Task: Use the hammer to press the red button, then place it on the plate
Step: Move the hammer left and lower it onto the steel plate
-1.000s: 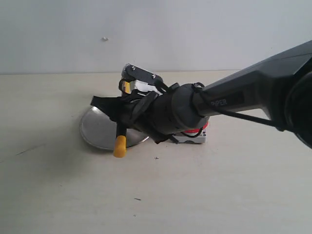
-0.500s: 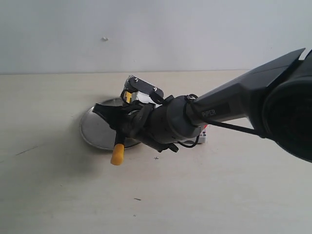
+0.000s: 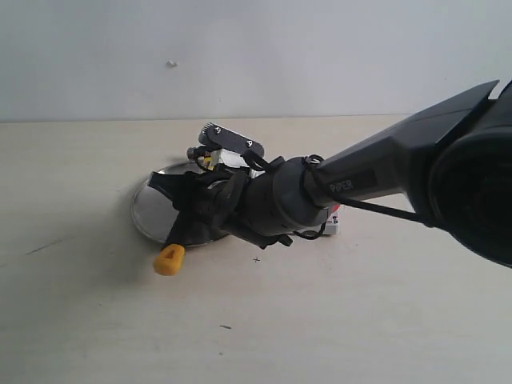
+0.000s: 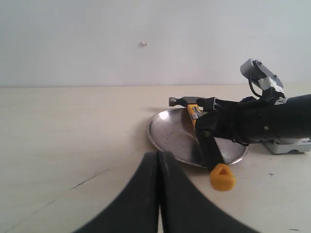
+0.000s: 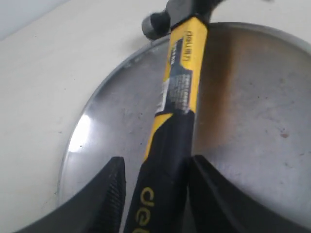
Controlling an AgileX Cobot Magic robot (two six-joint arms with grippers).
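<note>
Hammer over the steel plate

The hammer (image 4: 212,151) slanted across the plate (image 4: 167,132), its head at the far rim and its yellow cap past the near rim, over the worktop (image 4: 73,136). The right gripper (image 5: 156,162) straddled the handle, but whether it gripped could not be told. The left gripper (image 4: 159,160) was pressed together.

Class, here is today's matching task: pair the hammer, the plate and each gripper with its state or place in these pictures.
Column one:
1 hammer
2 plate
3 left gripper
4 right gripper

Column two:
A shut, holding nothing
B shiny and round, under the hammer
C straddling the black handle
D yellow end cap juts past the plate's rim

Pairs: 1-D, 2-B, 3-A, 4-C
</note>
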